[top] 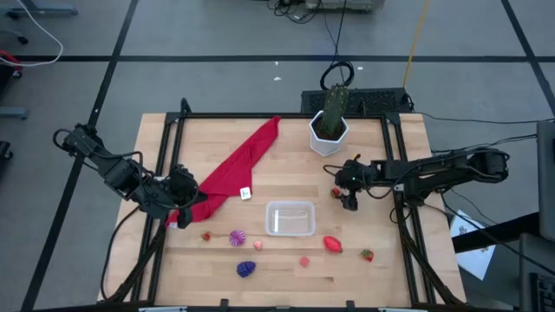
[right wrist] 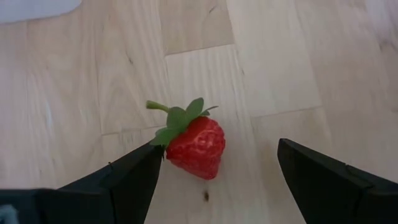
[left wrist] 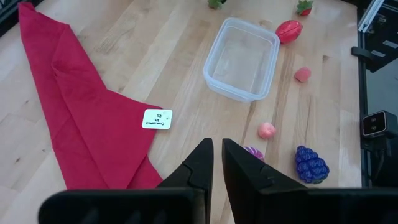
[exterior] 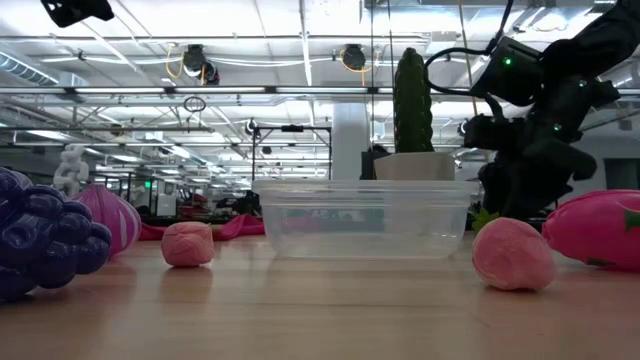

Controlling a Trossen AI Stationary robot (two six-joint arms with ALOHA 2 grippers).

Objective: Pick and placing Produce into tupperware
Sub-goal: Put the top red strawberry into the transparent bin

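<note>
Two fingers of right gripper spread wide, straddling strawberry on table; nothing clamped. Left gripper pinched together above red cloth.

The left arm reaches in from nine o'clock, elbow bent, its left pincer pressed shut with the fingers side by side. The right arm stretches in from three o'clock, wrist tipped downward, its right pincer spread wide, fingers well apart.
</note>
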